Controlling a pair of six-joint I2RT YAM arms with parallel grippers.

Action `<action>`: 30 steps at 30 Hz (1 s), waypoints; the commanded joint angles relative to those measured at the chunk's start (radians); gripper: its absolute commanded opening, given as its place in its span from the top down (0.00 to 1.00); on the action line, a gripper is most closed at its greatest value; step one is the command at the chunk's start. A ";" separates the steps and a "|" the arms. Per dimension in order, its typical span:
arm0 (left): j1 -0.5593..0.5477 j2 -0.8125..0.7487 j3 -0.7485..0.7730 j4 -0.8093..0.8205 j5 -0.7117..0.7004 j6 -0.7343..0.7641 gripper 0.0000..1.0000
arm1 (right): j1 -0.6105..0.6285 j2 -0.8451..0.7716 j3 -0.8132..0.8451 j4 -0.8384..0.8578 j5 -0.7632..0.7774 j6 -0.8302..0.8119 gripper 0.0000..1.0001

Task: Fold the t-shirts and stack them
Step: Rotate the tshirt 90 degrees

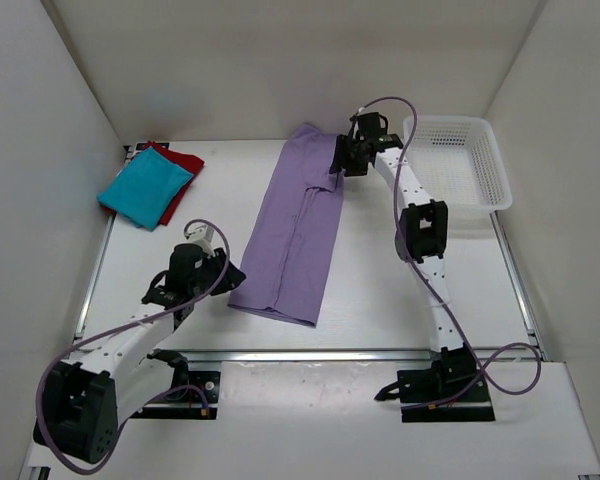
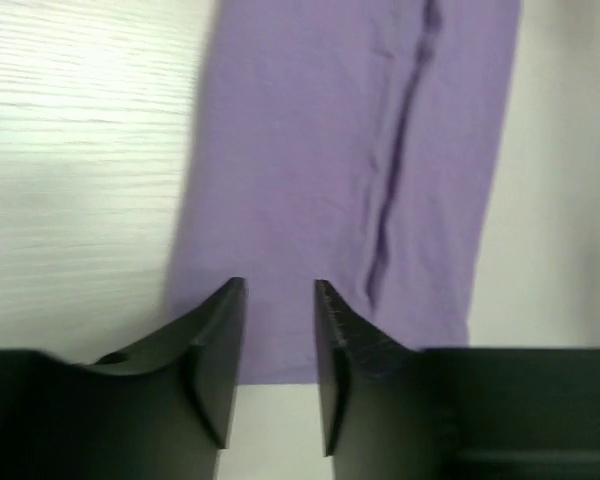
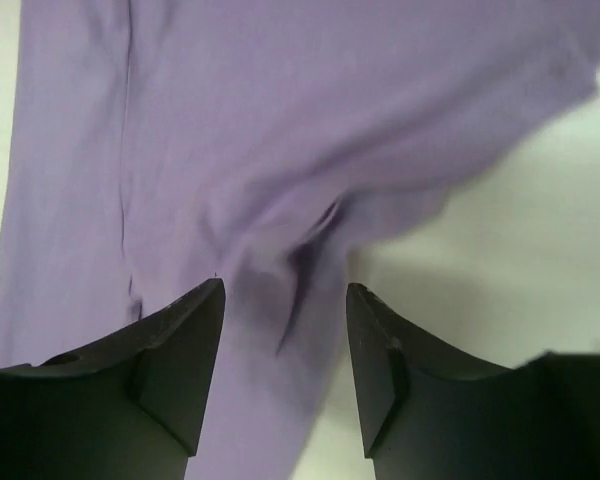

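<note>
The lavender t-shirt lies folded lengthwise into a long strip in the middle of the table. It also shows in the left wrist view and the right wrist view. My left gripper is open and empty at the strip's near left corner. My right gripper is open at the strip's far right edge, its jaws on either side of a raised fold of the cloth. The teal t-shirt lies folded on the folded red t-shirt at the far left.
A white mesh basket stands at the far right. White walls close in the table on the left, back and right. A metal rail runs along the table's near edge.
</note>
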 commanded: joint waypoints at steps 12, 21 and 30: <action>0.042 0.084 -0.059 -0.050 -0.164 0.038 0.46 | 0.078 -0.837 -0.701 -0.006 0.020 -0.187 0.48; -0.100 0.039 -0.076 -0.046 -0.061 -0.004 1.00 | 0.129 -1.391 -1.781 0.545 -0.168 0.062 0.53; -0.335 -0.150 -0.172 -0.093 0.104 -0.159 1.00 | 0.319 -1.678 -2.288 0.691 -0.151 0.287 0.47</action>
